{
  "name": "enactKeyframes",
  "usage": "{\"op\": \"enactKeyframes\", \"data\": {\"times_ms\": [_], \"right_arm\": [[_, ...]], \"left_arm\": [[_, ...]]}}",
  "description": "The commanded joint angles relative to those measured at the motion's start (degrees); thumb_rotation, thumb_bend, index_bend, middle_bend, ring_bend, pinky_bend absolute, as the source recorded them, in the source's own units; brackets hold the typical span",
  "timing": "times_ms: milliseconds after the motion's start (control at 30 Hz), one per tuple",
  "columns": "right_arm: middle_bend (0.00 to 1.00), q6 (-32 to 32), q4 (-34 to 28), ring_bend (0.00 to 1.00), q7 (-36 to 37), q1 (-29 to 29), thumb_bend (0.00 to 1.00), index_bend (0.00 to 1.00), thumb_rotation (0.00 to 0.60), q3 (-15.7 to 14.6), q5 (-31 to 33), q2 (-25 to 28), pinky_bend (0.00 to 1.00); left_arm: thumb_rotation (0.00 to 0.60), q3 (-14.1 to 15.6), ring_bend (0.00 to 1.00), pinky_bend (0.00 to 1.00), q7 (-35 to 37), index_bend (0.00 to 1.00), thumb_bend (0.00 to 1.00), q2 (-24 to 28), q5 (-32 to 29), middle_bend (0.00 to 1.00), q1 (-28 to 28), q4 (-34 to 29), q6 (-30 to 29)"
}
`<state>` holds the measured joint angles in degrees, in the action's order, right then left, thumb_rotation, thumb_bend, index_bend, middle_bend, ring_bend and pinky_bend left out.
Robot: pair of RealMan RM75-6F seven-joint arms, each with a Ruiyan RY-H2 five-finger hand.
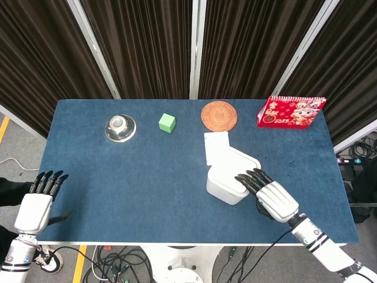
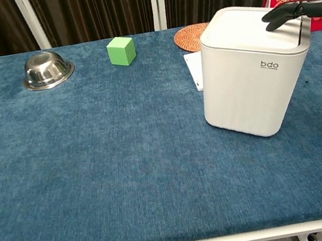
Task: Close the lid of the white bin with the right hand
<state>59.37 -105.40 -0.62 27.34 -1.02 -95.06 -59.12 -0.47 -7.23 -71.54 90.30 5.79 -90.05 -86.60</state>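
Observation:
The white bin (image 1: 227,177) (image 2: 252,80) stands on the right half of the blue table, its lid (image 2: 250,25) lying flat and closed. My right hand (image 1: 270,193) (image 2: 297,10) reaches over the bin's right side from the front, fingers straight and spread, black fingertips (image 1: 246,178) resting on the lid's near edge. It holds nothing. My left hand (image 1: 38,200) hangs off the table's front left corner with its fingers extended, away from everything; the chest view does not show it.
A steel bowl (image 1: 120,127) and a green cube (image 1: 167,122) sit at the back left. A woven coaster (image 1: 219,115) and a red calendar (image 1: 290,111) stand at the back right. A white card (image 1: 215,145) lies just behind the bin.

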Motion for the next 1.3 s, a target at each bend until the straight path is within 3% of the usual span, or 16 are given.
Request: {"op": "enactKeyframes", "data": {"times_ms": [33, 333, 700, 900, 1067, 1133, 1233, 1267, 1300], "right_arm": [[0.23, -1.0, 0.0, 0.00, -0.5, 0.3, 1.00, 0.00, 0.600, -0.2, 0.8, -0.2, 0.00], [0.21, 1.5, -0.1, 0.00, 0.1, -0.2, 1.00, 0.00, 0.600, -0.2, -0.3, -0.2, 0.00], [0.10, 23.1, 3.0, 0.00, 6.6, -8.9, 1.00, 0.00, 0.600, 0.3, -6.9, 2.1, 0.00], [0.04, 27.5, 12.9, 0.00, 7.3, -16.9, 1.00, 0.00, 0.600, -2.4, -0.3, -1.5, 0.00], [0.03, 27.1, 22.2, 0.00, 5.3, -21.5, 0.99, 0.00, 0.600, -2.0, 8.1, -5.6, 0.00], [0.01, 26.8, 25.3, 0.00, 3.3, -23.0, 0.82, 0.00, 0.600, -1.0, 11.9, -7.9, 0.00], [0.00, 27.2, 28.2, 0.00, -1.2, -24.4, 0.31, 0.00, 0.600, 1.5, 17.0, -11.2, 0.00], [0.00, 27.4, 28.5, 0.00, -1.1, -24.5, 0.18, 0.00, 0.600, 2.1, 17.5, -12.0, 0.00], [0.00, 27.4, 28.7, 0.00, -0.3, -24.6, 0.11, 0.00, 0.600, 2.5, 17.6, -12.5, 0.00]], "left_arm": [[0.600, 0.0, 0.04, 0.08, 0.1, 0.14, 0.00, -0.1, -0.1, 0.09, 0.0, 0.1, 0.1], [0.600, -0.1, 0.04, 0.08, 0.2, 0.14, 0.00, -0.2, -0.1, 0.09, 0.0, 0.5, 0.0], [0.600, -0.1, 0.04, 0.08, -0.1, 0.14, 0.00, -0.4, 0.2, 0.09, -0.2, 0.3, -0.5], [0.600, -0.1, 0.04, 0.08, 0.1, 0.14, 0.00, -0.1, 0.3, 0.09, -0.3, -0.1, -0.9], [0.600, -0.2, 0.04, 0.08, 0.4, 0.14, 0.00, 0.0, 0.3, 0.09, -0.3, -0.1, -0.8], [0.600, -0.2, 0.04, 0.08, 0.6, 0.14, 0.00, 0.0, 0.3, 0.09, -0.4, 0.0, -0.9], [0.600, -0.1, 0.04, 0.08, 0.6, 0.14, 0.00, -0.2, 0.4, 0.09, -0.4, 0.2, -1.0], [0.600, -0.1, 0.04, 0.08, 0.6, 0.14, 0.00, -0.2, 0.4, 0.09, -0.5, 0.2, -1.0], [0.600, 0.0, 0.04, 0.08, 0.6, 0.14, 0.00, -0.2, 0.4, 0.09, -0.5, 0.2, -1.1]]}}
